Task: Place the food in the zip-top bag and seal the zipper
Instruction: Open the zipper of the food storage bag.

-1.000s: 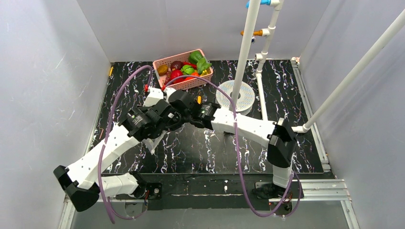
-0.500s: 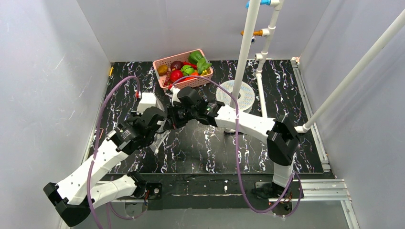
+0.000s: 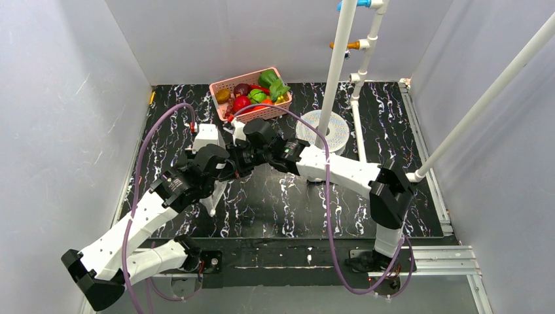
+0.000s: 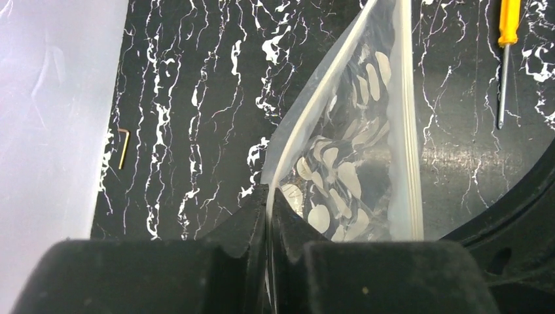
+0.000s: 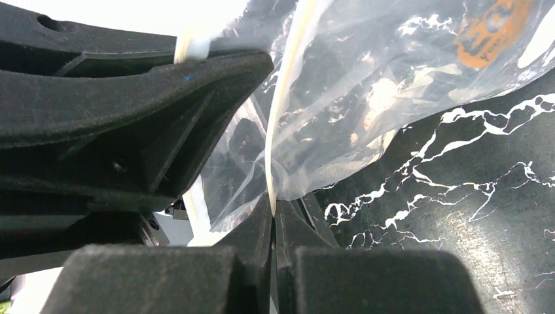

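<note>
Left gripper [image 4: 268, 204] and right gripper [image 5: 273, 212] each pinch a rim of the zip-top bag [image 4: 353, 157], its mouth parted between them mid-table — but the food [image 3: 243, 101] sits in the pink basket [image 3: 220, 85] at twelve o'clock, so loading and sealing the zipper [image 4: 409, 131] both look to be ahead.

Zip-top bag [image 4: 353, 150] partly behind left end effector [image 4: 268, 209]; screwdriver [image 4: 507, 26] handle cropped.

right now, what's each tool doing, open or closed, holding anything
left tool: closed on the edge of the zip-top bag.
right tool: closed, pinching the same bag's edge.
</note>
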